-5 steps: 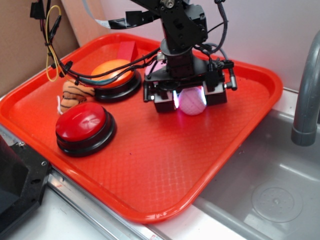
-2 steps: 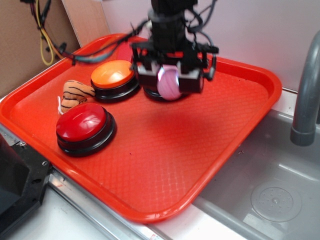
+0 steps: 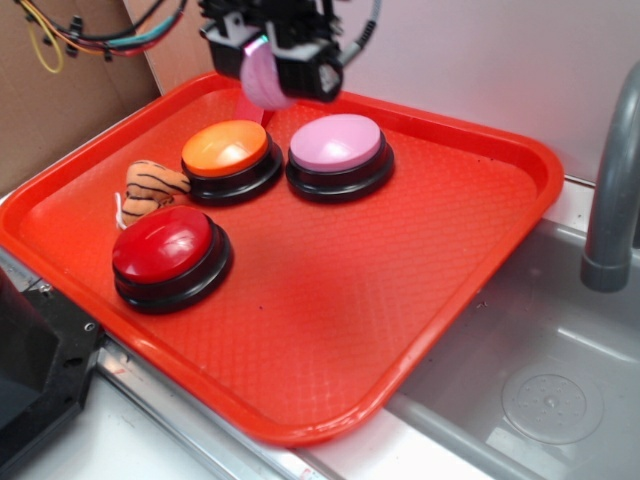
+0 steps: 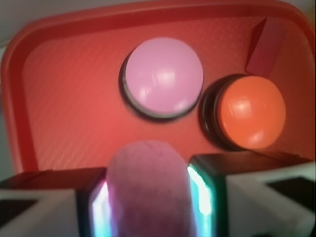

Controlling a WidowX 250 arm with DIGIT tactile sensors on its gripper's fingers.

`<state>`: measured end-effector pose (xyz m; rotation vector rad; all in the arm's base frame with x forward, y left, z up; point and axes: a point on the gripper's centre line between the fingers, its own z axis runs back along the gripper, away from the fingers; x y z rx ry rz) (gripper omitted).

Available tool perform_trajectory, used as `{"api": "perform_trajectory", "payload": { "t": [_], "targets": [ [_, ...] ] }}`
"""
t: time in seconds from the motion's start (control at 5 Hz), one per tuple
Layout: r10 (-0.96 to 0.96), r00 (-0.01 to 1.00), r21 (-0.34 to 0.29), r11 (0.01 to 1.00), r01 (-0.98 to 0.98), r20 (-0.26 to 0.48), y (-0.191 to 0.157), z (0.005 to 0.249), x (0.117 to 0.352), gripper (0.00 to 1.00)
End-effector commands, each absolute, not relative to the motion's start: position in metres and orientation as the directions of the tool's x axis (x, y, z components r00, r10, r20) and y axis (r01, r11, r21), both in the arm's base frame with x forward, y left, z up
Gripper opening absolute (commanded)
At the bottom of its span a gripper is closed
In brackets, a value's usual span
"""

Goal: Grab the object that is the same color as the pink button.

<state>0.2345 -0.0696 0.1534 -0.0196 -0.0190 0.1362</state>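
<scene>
My gripper (image 3: 267,72) is shut on the small pink ball (image 3: 263,78) and holds it high above the red tray (image 3: 330,330), in front of the orange button. In the wrist view the ball (image 4: 148,187) sits squeezed between the two lit fingers (image 4: 203,192). The pink button (image 3: 336,143), a pale pink dome on a black base, stands on the tray below and to the right of the gripper; it also shows in the wrist view (image 4: 162,76).
An orange button (image 3: 226,148) and a red button (image 3: 165,245) stand on the tray, with a small striped plush toy (image 3: 148,187) between them. A sink (image 3: 540,390) and a grey faucet pipe (image 3: 610,190) lie to the right. Cables (image 3: 90,30) hang at top left.
My gripper has risen and moved back and to the left with the pink ball in it, uncovering the pink button. The buttons have not moved.
</scene>
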Motion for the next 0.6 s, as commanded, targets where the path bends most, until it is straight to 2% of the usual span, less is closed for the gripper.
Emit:
{"api": "perform_trajectory", "payload": {
  "t": [0.0, 0.2, 0.4],
  "targets": [
    [0.108, 0.989, -0.154, 0.984, -0.092, 0.099, -0.029, 0.221, 0.228, 0.00],
    [0.107, 0.987, -0.149, 0.985, -0.089, 0.117, -0.029, 0.217, 0.224, 0.00],
    [0.155, 0.987, -0.068, 0.986, -0.152, 0.042, -0.027, 0.211, 0.235, 0.49]
  ]
}}
